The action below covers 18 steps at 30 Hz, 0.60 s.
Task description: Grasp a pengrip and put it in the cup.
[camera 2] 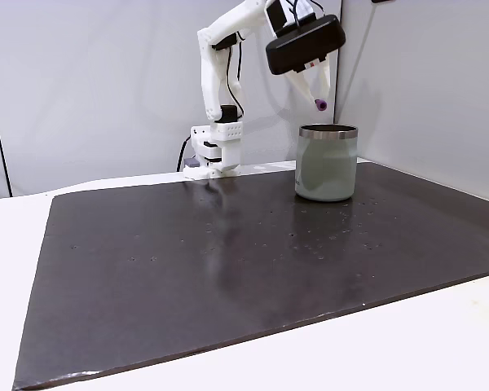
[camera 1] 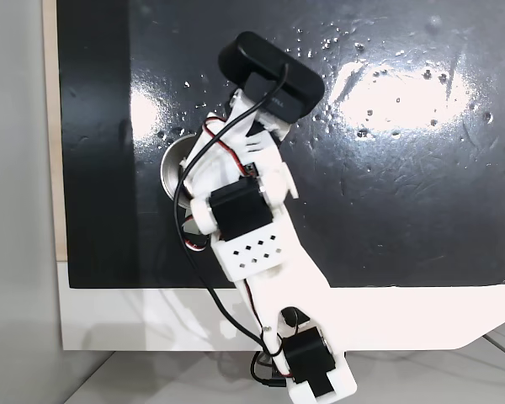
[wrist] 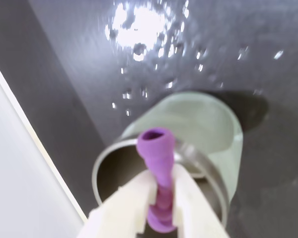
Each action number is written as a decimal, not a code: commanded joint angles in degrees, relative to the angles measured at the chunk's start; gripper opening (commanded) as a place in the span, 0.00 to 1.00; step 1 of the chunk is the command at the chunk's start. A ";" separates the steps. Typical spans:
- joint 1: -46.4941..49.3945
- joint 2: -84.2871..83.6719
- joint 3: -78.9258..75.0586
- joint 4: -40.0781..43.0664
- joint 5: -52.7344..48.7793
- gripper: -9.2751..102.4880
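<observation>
Bright, even indoor light falls from above. In a fixed view from overhead, the glossy black mat (camera 1: 404, 185) throws back two large white glare patches, with specks glinting around them. The wrist view is soft and blurred; glare blooms on the mat at the far top, and the cup (wrist: 208, 134) casts a dim shadow to its right. The other fixed view is sharp.

overhead and low front views share cup (camera 2: 327, 162), wrist close above

Speckled dark mat (camera 2: 228, 269) on white table (camera 2: 440, 342)
</observation>
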 commanded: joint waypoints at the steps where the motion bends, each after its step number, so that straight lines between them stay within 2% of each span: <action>1: -5.01 2.90 0.00 0.88 4.57 0.09; 10: -10.37 1.23 0.09 1.49 11.43 0.10; 18: -10.81 3.96 2.90 2.37 12.66 0.13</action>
